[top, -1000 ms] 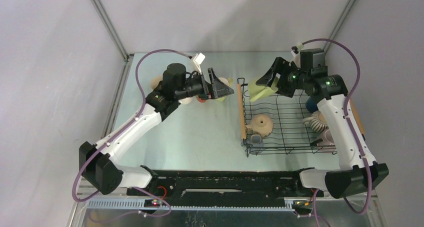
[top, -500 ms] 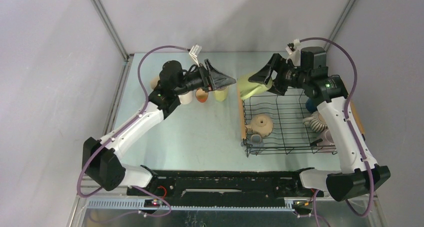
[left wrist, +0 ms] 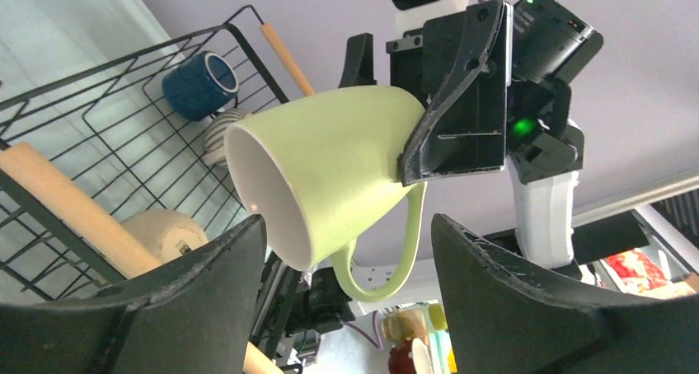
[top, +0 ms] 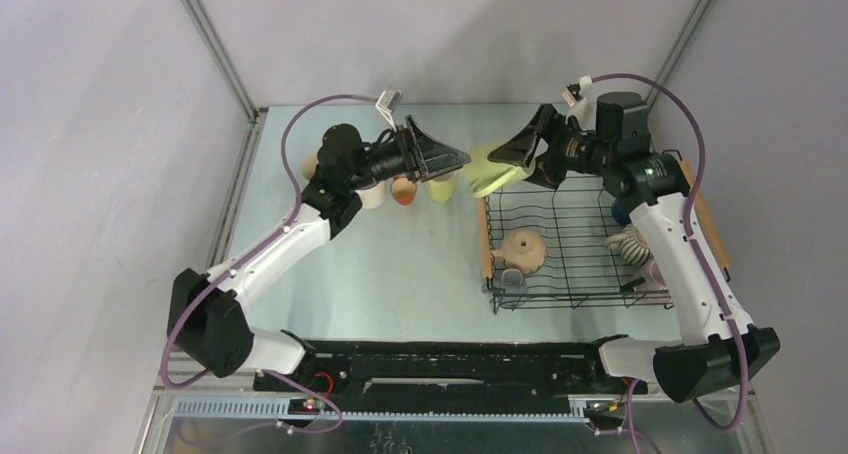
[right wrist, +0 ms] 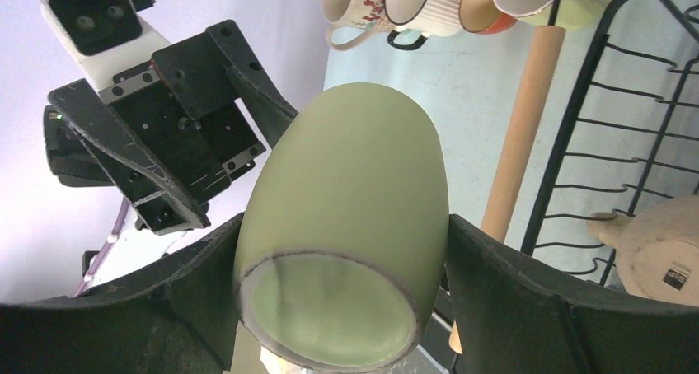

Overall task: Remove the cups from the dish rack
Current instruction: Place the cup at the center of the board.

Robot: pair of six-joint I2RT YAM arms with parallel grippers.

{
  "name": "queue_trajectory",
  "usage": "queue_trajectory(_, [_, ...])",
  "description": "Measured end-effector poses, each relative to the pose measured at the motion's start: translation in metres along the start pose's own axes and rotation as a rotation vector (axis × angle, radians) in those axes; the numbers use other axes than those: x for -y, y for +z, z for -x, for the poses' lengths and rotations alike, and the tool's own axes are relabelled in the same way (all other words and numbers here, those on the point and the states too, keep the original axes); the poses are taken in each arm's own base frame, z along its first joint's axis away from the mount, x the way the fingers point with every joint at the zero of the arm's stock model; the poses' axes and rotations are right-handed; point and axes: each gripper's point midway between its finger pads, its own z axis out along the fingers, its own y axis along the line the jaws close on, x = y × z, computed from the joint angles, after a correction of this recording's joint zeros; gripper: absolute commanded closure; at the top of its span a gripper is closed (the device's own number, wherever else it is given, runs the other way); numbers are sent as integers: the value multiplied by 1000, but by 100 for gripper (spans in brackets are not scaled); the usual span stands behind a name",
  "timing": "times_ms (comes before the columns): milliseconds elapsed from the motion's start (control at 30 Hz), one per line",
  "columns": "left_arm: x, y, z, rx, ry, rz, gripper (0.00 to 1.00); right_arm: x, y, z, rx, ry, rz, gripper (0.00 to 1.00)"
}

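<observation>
Right wrist view, jaws: the right gripper [right wrist: 342,254] is clamped on the pale green mug [right wrist: 354,168], one finger on each side of its body near the base.
Left jaws: the left gripper [left wrist: 346,226] stands spread, its two fingers flanking the mug's rim; whether they touch it I cannot tell.
Mug position: in the air between the two grippers, lying sideways with its mouth toward the left gripper, over the table [top: 400,264] by the far left corner of the dish rack [top: 575,236].
Mug look: smooth, tapered, pale inside, loop handle on its lower side in the left wrist view.
In the rack: tan teapot [top: 521,250], dark blue mug [left wrist: 198,84], cream ribbed mug [top: 630,242].
On the table: a row of cups [top: 405,189] near the left gripper.
</observation>
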Motion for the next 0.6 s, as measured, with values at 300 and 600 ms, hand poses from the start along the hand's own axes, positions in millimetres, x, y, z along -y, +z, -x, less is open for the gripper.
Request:
queue_trajectory(300, [16, -3, -8, -30, -92, -96, 30, -13, 5, 0, -25, 8, 86, 72])
queue_trajectory(600, [35, -3, -1, -36, -144, -206, 43, -24, 10, -3, -63, 26, 177, 72])
